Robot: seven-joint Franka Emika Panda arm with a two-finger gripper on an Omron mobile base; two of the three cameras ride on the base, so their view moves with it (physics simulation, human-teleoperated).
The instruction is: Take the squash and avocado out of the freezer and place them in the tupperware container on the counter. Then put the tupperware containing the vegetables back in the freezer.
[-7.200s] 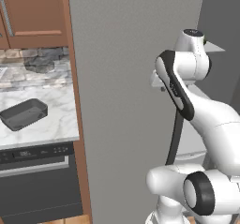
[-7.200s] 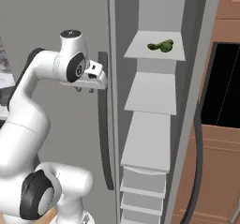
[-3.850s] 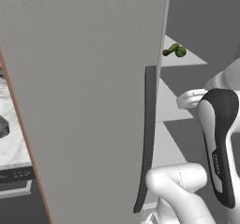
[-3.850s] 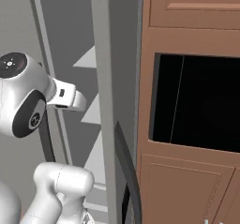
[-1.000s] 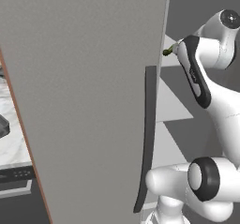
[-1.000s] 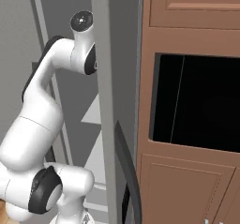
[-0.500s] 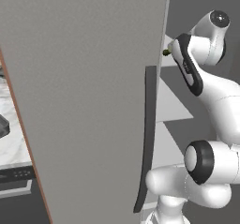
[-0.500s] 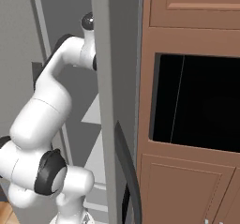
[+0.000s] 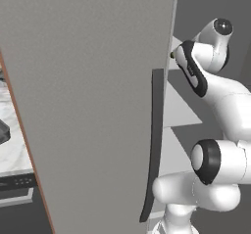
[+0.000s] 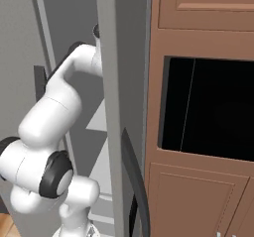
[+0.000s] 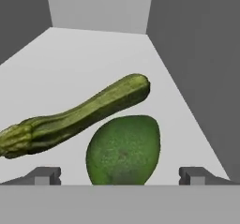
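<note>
The freezer stands with its broad grey door (image 9: 88,96) swung wide, and my arm (image 9: 211,81) reaches into the upper shelf. In the hand view the long green ribbed squash (image 11: 79,113) lies slanted across the pale shelf (image 11: 93,54). The round green avocado (image 11: 124,150) lies just in front of the squash. My gripper (image 11: 120,176) is open, with the avocado close up between its two fingertips (image 11: 44,175), which stand wide apart from it. The dark tupperware container (image 9: 2,131) peeks in at the left edge on the marble counter (image 9: 12,154).
The closed neighbouring door and its dark handle (image 9: 154,140) stand between the arm and the counter. Grey freezer walls (image 11: 201,54) close in the shelf on both sides and at the back. Brown cabinets (image 10: 198,8) and a black oven cavity (image 10: 213,107) stand to the right of the freezer.
The arm has bent in and pushed its hand deeper into the freezer's upper shelf. The door and base have not moved. The gripper stays open.
</note>
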